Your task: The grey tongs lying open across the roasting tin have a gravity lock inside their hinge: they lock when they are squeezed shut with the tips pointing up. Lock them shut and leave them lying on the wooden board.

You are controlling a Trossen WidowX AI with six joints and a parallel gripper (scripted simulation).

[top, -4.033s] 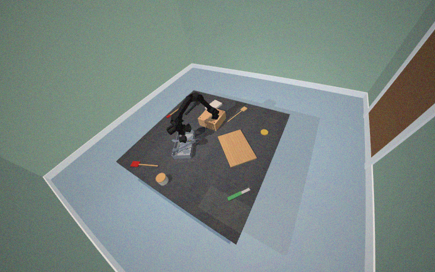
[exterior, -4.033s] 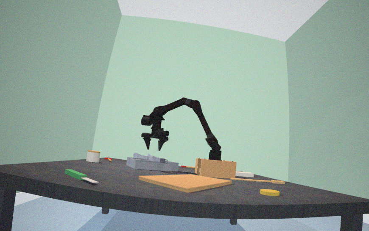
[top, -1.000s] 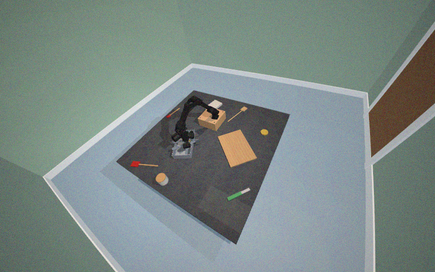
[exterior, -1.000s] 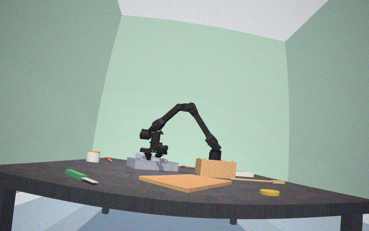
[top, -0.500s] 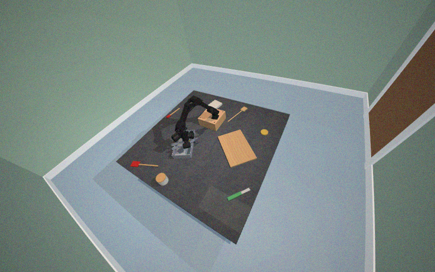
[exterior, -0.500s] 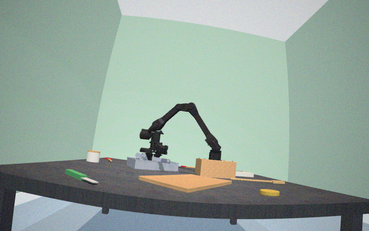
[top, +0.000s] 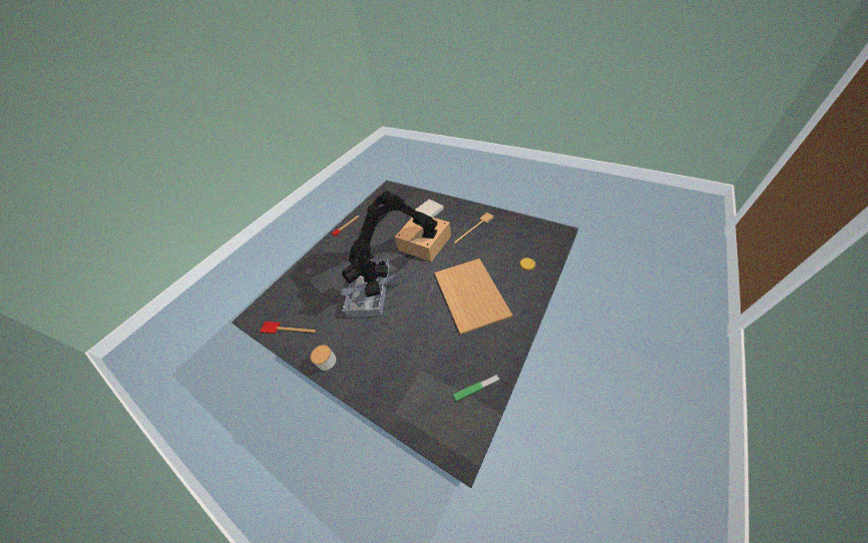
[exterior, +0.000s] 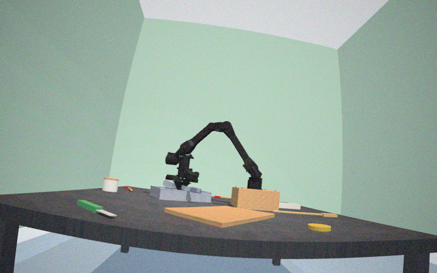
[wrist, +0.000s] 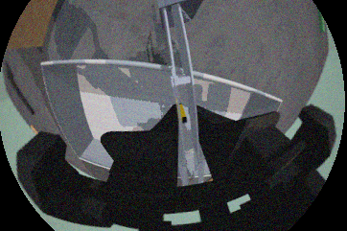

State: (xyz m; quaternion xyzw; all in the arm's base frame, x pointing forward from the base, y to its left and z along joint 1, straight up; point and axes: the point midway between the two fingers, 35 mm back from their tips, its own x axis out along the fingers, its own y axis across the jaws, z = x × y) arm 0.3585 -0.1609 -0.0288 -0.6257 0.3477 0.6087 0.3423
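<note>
The grey tongs [exterior: 168,183] [wrist: 187,73] lie roughly level across the roasting tin [top: 363,312] [exterior: 168,194] [wrist: 110,61]. Their arms are close together and nearly parallel. In the wrist view the block-like end is at the top and the flared end at the bottom. My gripper [top: 372,290] [exterior: 179,187] [wrist: 182,107] points down and is shut on the tongs' arms, low over the tin. Whether the lock has caught cannot be seen. The wooden board [top: 473,296] [exterior: 220,215] lies flat, apart from the tin, with nothing on it.
A wooden box [top: 430,250] [exterior: 255,199] stands by the arm's base. A white jar [top: 324,359] [exterior: 110,185], a green-handled knife [top: 470,390] [exterior: 90,206], a yellow disc [top: 527,264] [exterior: 319,227] and a red spatula [top: 270,326] lie around the tin and board.
</note>
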